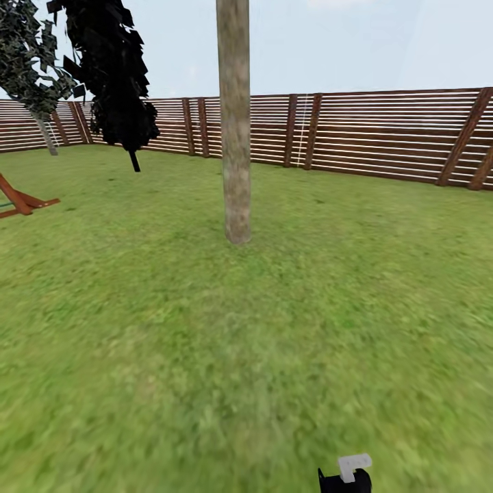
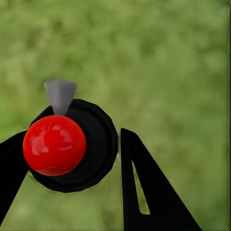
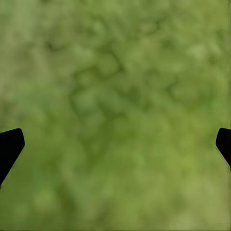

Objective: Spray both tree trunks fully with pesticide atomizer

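Head view: a tree trunk (image 1: 235,123) stands upright on the lawn (image 1: 171,342) ahead of the robot, before the slatted fence (image 1: 383,130), and at the frame's lower edge a white nozzle on a black body is probably the pesticide atomizer (image 1: 348,474), carried low, facing the trunk. Left wrist view: the left gripper (image 2: 67,159) has its fingers (image 2: 149,192) closed around the atomizer's black body, red cap and grey nozzle clear, apparently for spraying. Right wrist view: the right gripper (image 3: 115,144) hangs wide open and empty over grass

A near-black conifer (image 1: 113,75) hangs beside a red-brown wooden frame (image 1: 20,200) at the lawn's edge.
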Robot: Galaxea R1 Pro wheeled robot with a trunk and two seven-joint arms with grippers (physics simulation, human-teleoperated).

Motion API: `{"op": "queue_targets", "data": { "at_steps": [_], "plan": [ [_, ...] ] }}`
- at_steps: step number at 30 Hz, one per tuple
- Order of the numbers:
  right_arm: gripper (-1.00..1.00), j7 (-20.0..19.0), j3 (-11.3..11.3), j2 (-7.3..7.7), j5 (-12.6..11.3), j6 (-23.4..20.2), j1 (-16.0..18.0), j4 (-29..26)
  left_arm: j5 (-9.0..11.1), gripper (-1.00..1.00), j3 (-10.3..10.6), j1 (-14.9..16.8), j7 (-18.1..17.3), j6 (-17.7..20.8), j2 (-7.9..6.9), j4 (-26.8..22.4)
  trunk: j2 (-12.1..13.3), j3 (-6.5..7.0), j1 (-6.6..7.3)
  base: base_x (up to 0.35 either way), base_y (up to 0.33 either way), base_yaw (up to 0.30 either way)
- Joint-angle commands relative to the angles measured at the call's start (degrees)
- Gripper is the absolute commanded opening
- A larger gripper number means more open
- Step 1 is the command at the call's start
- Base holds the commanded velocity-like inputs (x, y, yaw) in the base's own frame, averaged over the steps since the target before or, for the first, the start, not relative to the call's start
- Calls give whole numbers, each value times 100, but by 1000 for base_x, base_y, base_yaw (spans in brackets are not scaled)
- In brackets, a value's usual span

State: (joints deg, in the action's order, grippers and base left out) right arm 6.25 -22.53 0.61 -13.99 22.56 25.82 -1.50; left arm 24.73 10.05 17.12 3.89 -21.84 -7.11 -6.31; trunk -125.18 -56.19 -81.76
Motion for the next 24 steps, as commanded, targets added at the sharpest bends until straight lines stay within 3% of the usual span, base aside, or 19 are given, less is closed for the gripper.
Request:
{"op": "queue_targets", "data": {
  "at_steps": [1,24],
  "plan": [
    [100,16,-50,0,-42,11,2,0,23,-100,50,2,33,-13,-1,-1,-2,-5,-3,340,0,0],
    [100,16,-50,-10,-33,7,2,0,23,-100,50,2,33,-13,-1,6,-2,-5,-3,340,0,0]
  ]
}}
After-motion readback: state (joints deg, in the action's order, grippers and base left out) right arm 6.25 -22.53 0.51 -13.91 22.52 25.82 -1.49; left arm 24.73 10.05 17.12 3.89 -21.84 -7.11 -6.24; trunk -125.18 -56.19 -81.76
